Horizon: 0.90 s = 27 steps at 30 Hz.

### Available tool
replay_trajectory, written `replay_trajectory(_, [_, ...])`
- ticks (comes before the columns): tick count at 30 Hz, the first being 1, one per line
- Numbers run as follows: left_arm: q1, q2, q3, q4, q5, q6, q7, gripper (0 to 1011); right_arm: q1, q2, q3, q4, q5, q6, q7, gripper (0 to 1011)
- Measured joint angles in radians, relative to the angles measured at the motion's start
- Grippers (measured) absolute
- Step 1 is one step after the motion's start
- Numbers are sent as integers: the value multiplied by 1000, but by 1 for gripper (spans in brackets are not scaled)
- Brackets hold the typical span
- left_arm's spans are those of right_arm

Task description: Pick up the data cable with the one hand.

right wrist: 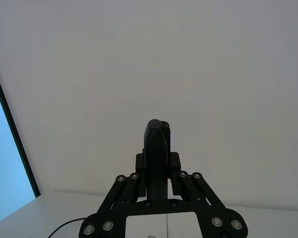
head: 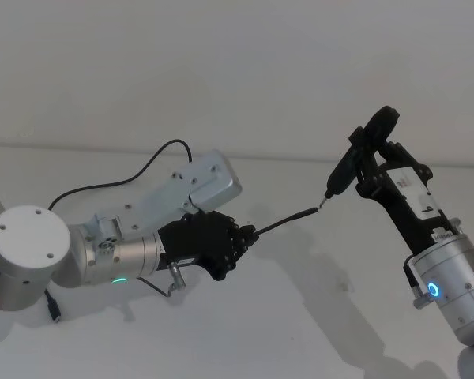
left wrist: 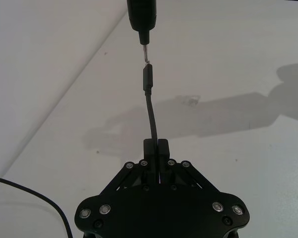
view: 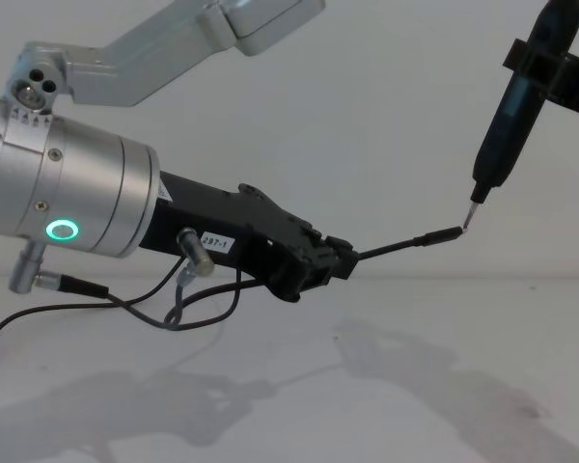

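Data cable [head: 288,217] is held up in the air, well above the white table [head: 300,316], its slim plug end [left wrist: 147,78] jutting forward from between the closed jaws of the left gripper [head: 249,234]. In the left wrist view the cord is seen pinched a short way behind the plug, so the free end arches upward with only a slight bend. The plug's tip is met by the thin metal tip of a black pen-shaped tool [view: 502,145], touching or very nearly so; which of the two cannot be told. That tool is clamped in the right gripper [right wrist: 158,163], raised on the right side and angled down toward the plug. The rest of the cable is seen trailing back past the left arm and down to the table [view: 125,304]. The pick-up itself looks done, as judged from the cable hanging free of the surface. For the hold to be kept well, the pinch should be kept firm and close to the plug, and the wrist kept level so the limp end does not droop or swing away from the tool tip. No containers are seen on the table.
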<state>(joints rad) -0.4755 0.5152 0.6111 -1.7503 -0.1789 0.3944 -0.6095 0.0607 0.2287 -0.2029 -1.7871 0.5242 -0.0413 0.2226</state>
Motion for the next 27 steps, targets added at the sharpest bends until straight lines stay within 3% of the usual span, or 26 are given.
replay_trajectory(27, [0, 0, 0, 0, 0, 0, 0, 47, 6, 4, -1, 8, 3, 0, -5, 268])
